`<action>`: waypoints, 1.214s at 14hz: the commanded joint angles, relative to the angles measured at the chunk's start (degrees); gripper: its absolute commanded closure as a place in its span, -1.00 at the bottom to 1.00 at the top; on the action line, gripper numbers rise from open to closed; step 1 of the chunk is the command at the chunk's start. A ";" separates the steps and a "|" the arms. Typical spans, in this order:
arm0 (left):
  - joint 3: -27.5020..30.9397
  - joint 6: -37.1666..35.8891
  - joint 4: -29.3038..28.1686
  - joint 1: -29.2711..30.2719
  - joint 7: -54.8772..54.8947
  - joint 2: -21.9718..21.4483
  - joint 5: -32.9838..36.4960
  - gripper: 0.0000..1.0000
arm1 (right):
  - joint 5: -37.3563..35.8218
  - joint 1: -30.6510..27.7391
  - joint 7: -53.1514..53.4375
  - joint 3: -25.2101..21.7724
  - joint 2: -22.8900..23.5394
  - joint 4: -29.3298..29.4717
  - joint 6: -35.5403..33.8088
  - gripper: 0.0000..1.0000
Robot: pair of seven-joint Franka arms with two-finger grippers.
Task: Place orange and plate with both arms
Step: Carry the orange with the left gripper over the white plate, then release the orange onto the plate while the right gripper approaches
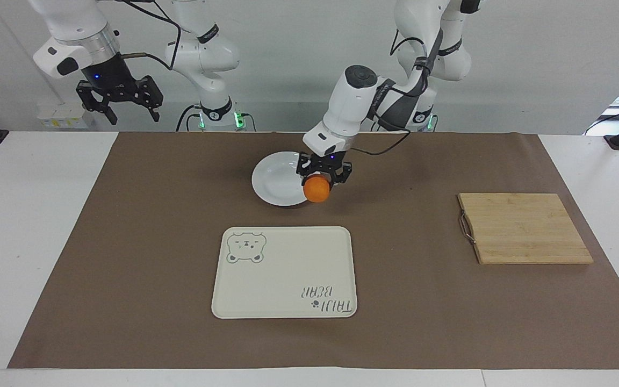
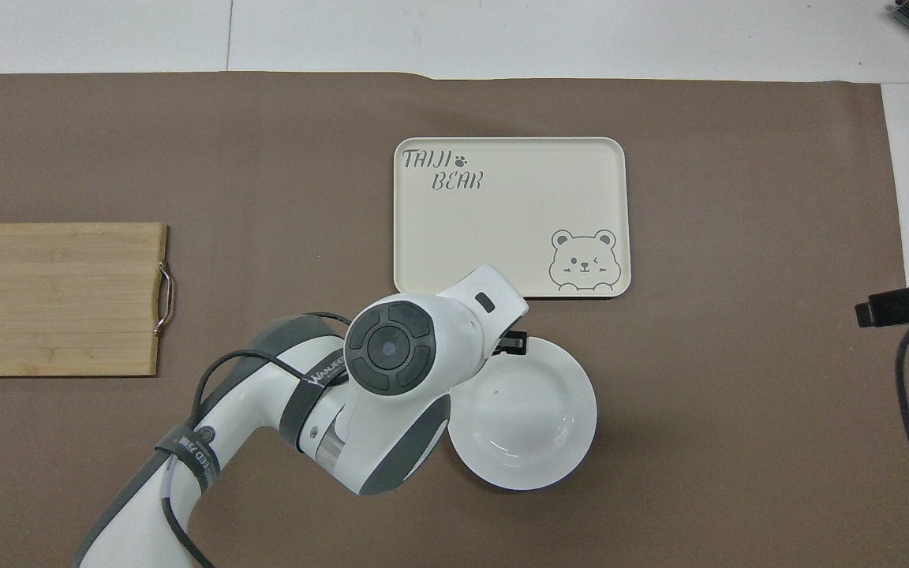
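Now the left gripper [image 1: 322, 180], clamped on the small round bright-orange fruit [image 1: 317, 190], hangs over the glossy white round plate's [image 1: 274, 183] rim, needing centring and lowering, while the right gripper [image 1: 121, 102] waits open.

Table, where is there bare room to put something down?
Bare brown mat runs from the tray toward the right arm's end, and between tray and cutting board. It is crowded at the plate, where the left gripper holds the orange.

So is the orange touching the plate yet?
Cannot tell. In the facing view the orange, held by the left gripper, overlaps the plate rim, but no gap or contact shows; overhead, the arm hides it.
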 commanded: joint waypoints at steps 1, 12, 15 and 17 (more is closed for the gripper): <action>-1.08 -0.31 0.64 -0.84 -0.19 0.85 -3.39 1.00 | 3.81 -0.79 -1.18 0.25 -2.68 -6.16 2.37 -1.00; -0.99 -2.07 -1.56 -7.53 -3.36 3.84 -5.51 0.94 | 14.80 0.27 -1.88 0.42 -1.28 -22.25 16.09 -1.00; -0.99 -2.15 -2.62 -7.44 -3.45 3.58 -5.51 0.48 | 17.79 0.53 -4.16 0.51 -0.22 -26.37 20.03 -1.00; -0.90 -2.16 -2.80 -7.53 -3.45 3.58 -5.51 0.34 | 18.59 2.11 -4.43 0.51 -0.05 -28.49 22.59 -1.00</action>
